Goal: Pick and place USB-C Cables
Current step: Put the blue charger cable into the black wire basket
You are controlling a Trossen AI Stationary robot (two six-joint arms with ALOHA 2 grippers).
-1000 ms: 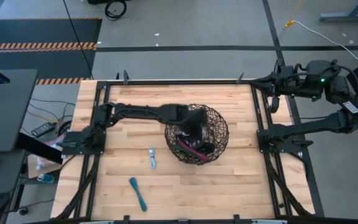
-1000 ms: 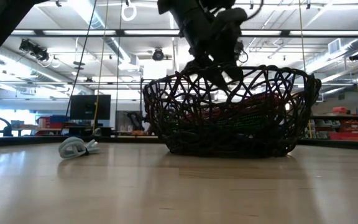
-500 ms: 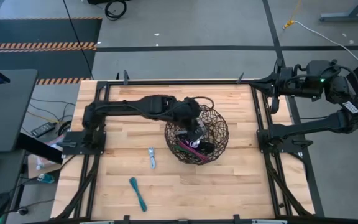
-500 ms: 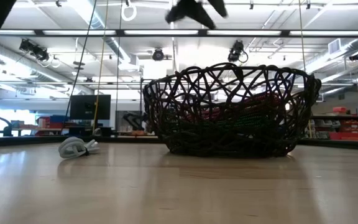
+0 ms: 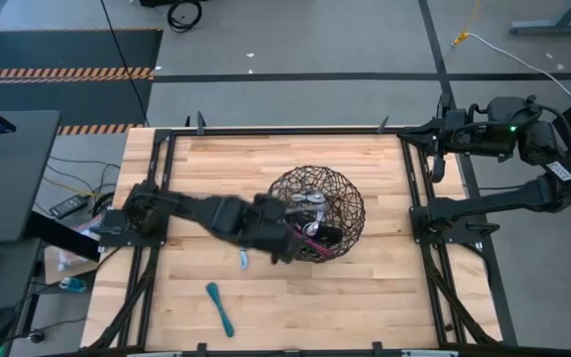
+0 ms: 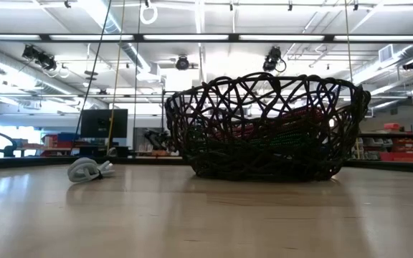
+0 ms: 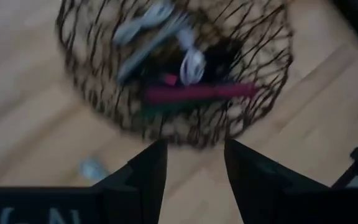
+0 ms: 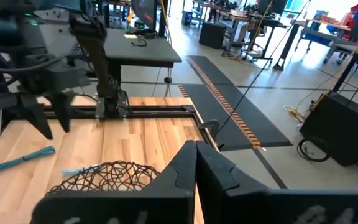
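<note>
A dark round wire-mesh basket [image 5: 317, 212] stands mid-table and holds several cable bundles: white-grey ones [image 5: 310, 203] and a maroon one [image 5: 311, 230], which also show in the left wrist view [image 7: 194, 93]. A grey-white cable [image 5: 243, 260] lies on the wood to the basket's left, and it appears in the low view too [image 6: 88, 170]. Nearer the front edge lies a teal cable [image 5: 219, 307]. My left gripper [image 7: 194, 168] hovers open and empty above the basket's near-left rim [image 5: 287, 244]. My right gripper [image 8: 194, 171] is shut and parked high at the far right [image 5: 434, 139].
Black frame rails [image 5: 419, 213] run along both sides of the table. Bare wood [image 5: 365, 307] lies near and right of the basket. In the low view the basket [image 6: 264, 129] fills the middle and no gripper shows.
My left gripper has risen out of the basket and out of the low view's top. It has swung toward the table's near side, to the basket's near-left rim, and has rolled. The white-grey bundles in the basket now show where the arm covered them.
</note>
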